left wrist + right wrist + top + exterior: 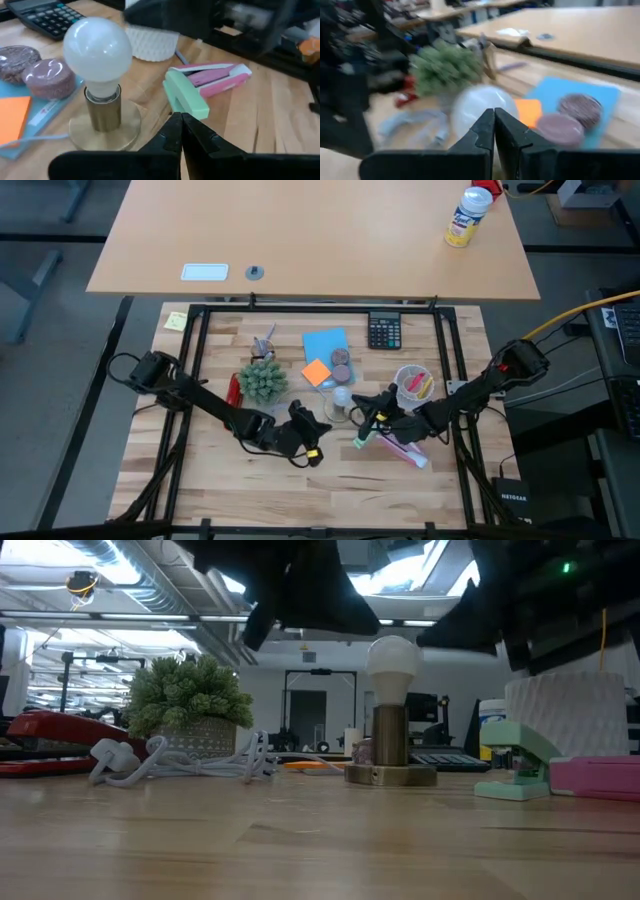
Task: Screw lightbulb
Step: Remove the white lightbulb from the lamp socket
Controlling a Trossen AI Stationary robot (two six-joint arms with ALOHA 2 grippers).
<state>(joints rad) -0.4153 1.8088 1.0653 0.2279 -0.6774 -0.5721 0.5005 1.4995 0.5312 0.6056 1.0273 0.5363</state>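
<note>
The lightbulb (97, 50), frosted white, stands upright with its base in a brass socket (102, 107) on a round brass foot (390, 776) at mid-table. My left gripper (181, 125) is shut and hovers just left and near of the bulb (342, 394); the high view shows this gripper (318, 423) beside the foot. My right gripper (494, 120) is also shut. It hovers to the bulb's right (366, 408), pointing at the globe (477, 107). In the low view both hang above the table on either side of the bulb (391, 660), and I see no touch.
A green and pink stapler (200, 90) and a white ribbed cup (150, 42) lie right of the bulb. A potted plant (185, 700), a white cord (190, 760) and a red stapler (50, 735) sit to its left. A calculator (384, 332) and a blue pad (325, 345) lie farther back.
</note>
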